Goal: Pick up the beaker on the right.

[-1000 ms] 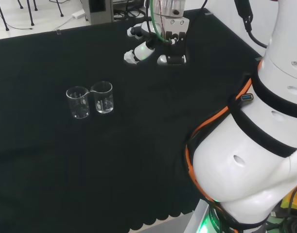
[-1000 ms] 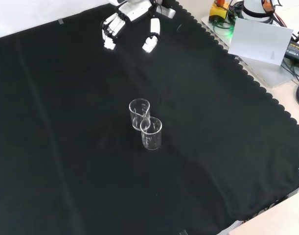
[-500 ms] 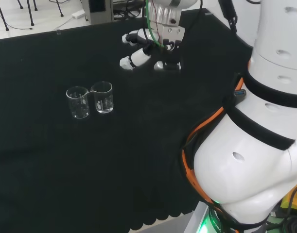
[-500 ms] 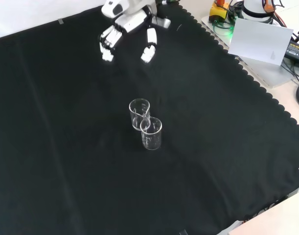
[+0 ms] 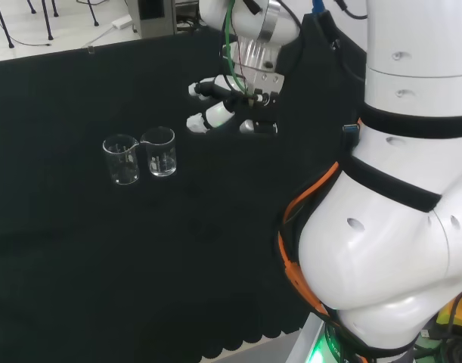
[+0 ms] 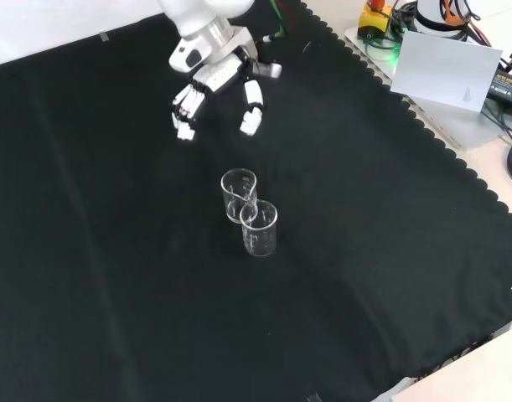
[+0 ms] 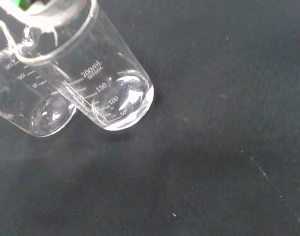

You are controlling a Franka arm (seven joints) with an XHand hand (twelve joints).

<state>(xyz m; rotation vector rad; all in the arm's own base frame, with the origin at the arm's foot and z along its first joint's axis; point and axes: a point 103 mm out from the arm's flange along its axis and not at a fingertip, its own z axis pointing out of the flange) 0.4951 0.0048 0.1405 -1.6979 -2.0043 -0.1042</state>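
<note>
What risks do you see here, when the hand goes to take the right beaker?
1. In the head view the right beaker and the left beaker stand rim to rim, so fingers closing round one may knock the other over.
2. The hand is open and apart from both; it may close on the wrong one.
3. Clear glass on black cloth makes edges hard to judge.

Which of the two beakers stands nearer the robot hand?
The right beaker in the head view, the farther one in the front view. The other beaker stands beyond it, away from the robot hand.
</note>
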